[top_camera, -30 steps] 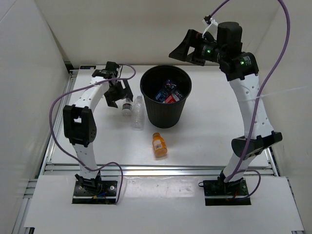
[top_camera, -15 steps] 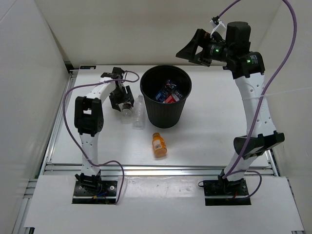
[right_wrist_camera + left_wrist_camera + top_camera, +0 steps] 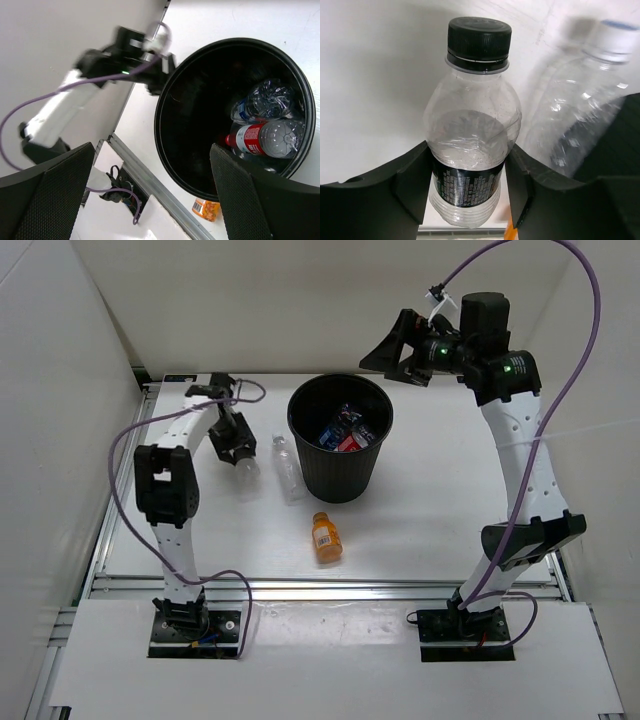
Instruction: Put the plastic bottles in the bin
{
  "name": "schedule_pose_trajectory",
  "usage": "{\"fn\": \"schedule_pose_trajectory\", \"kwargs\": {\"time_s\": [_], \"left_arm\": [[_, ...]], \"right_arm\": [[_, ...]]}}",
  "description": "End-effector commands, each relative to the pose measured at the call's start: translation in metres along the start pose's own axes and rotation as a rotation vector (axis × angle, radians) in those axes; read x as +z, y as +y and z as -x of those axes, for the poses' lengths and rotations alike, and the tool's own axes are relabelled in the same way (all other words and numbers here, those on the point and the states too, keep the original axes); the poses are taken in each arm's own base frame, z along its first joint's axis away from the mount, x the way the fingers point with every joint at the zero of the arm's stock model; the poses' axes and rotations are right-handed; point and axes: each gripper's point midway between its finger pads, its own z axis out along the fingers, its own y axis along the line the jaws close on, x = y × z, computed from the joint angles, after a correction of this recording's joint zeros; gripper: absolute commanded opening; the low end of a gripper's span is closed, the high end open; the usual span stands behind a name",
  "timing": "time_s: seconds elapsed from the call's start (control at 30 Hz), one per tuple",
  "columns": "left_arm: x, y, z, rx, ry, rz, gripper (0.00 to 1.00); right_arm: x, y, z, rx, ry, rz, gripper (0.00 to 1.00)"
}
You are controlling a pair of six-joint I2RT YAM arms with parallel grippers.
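My left gripper [image 3: 236, 448] is shut on a clear bottle with a black cap [image 3: 246, 469], left of the bin. In the left wrist view this bottle [image 3: 470, 145] fills the gap, and both fingers [image 3: 400, 190] press its black label. A second clear bottle [image 3: 288, 468] [image 3: 580, 110] lies just beside it, against the black bin [image 3: 372, 462]. A blue-labelled bottle [image 3: 257, 102] and a red-labelled bottle [image 3: 265, 140] lie inside the bin [image 3: 170, 150]. The short orange bottle [image 3: 326, 537] [image 3: 206, 209] lies in front of the bin. My right gripper [image 3: 392, 346] [image 3: 152, 195] hangs open high above the bin, holding nothing.
White walls close in the table [image 3: 430, 510] on the left, back and right. A metal rail [image 3: 330, 586] runs along the near edge. Purple cables [image 3: 575, 350] loop off both arms.
My left gripper has shut on the black-capped bottle and drawn it a little left, away from the other clear bottle, which has tilted slightly. The right arm has barely moved.
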Motion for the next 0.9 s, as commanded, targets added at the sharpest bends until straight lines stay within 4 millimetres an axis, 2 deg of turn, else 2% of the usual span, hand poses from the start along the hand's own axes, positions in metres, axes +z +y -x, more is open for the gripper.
{"fn": "schedule_pose_trajectory", "kwargs": {"time_s": [0.0,0.07,0.1,0.13,0.23,0.27,0.3,0.33,0.37,0.4,0.47,0.5,0.57,0.6,0.63,0.67,0.7,0.73,0.8,0.83,0.87], "left_arm": [[-0.145,-0.009,0.051,-0.080,-0.369,-0.055,0.52],[-0.189,-0.008,0.057,-0.111,-0.445,-0.087,0.52],[-0.220,-0.020,0.066,-0.107,-0.511,-0.154,0.55],[-0.232,-0.029,0.069,-0.060,-0.535,-0.201,0.57],[-0.279,-0.090,0.062,0.093,-0.619,-0.395,0.61],[-0.276,-0.105,0.056,0.122,-0.602,-0.419,0.61],[-0.277,-0.130,0.039,0.187,-0.577,-0.470,0.61],[-0.279,-0.143,0.029,0.218,-0.567,-0.505,0.61],[-0.272,-0.154,0.020,0.256,-0.543,-0.515,0.61],[-0.274,-0.173,0.001,0.323,-0.537,-0.545,0.62],[-0.274,-0.202,-0.022,0.402,-0.503,-0.631,0.64],[-0.259,-0.220,-0.043,0.461,-0.452,-0.641,0.66],[-0.263,-0.234,-0.050,0.498,-0.464,-0.658,0.69],[-0.257,-0.231,-0.050,0.503,-0.452,-0.633,0.70],[-0.255,-0.229,-0.050,0.499,-0.452,-0.617,0.82],[-0.259,-0.227,-0.048,0.494,-0.462,-0.610,1.00],[-0.271,-0.222,-0.042,0.496,-0.495,-0.619,1.00],[-0.298,-0.209,-0.036,0.486,-0.550,-0.637,1.00],[-0.304,-0.188,-0.029,0.438,-0.592,-0.600,1.00],[-0.299,-0.164,-0.023,0.400,-0.630,-0.555,1.00],[-0.330,-0.160,-0.019,0.372,-0.723,-0.588,1.00]], "right_arm": [[-0.008,0.011,-0.003,-0.015,0.004,0.033,1.00],[-0.003,0.006,-0.004,-0.010,0.010,0.029,1.00],[-0.002,0.004,-0.006,0.005,0.016,0.025,1.00],[-0.002,0.004,-0.006,0.005,0.016,0.025,1.00],[0.001,0.004,-0.011,0.009,0.030,0.027,1.00],[0.001,0.004,-0.011,0.009,0.030,0.027,1.00],[0.001,0.004,-0.011,0.009,0.030,0.027,1.00],[0.002,0.002,-0.009,0.009,0.023,0.016,1.00],[0.002,0.002,-0.009,0.009,0.023,0.015,1.00],[0.002,0.001,-0.008,0.009,0.017,0.006,1.00],[0.003,-0.002,-0.010,0.014,0.023,0.002,1.00],[0.001,-0.002,-0.012,0.015,0.020,-0.006,1.00],[-0.001,-0.004,-0.010,0.014,0.009,-0.010,1.00],[-0.001,-0.004,-0.010,0.014,0.009,-0.010,1.00],[-0.006,-0.007,-0.008,0.015,-0.004,-0.024,1.00],[-0.006,-0.007,-0.008,0.015,-0.005,-0.024,1.00],[-0.011,-0.006,-0.005,0.013,-0.017,-0.026,1.00],[-0.013,-0.005,-0.005,-0.004,-0.024,-0.022,1.00],[-0.014,-0.010,-0.007,0.006,-0.022,-0.033,1.00],[-0.015,-0.014,-0.011,0.014,-0.017,-0.047,1.00],[-0.015,-0.014,-0.011,0.014,-0.017,-0.047,1.00]]}}
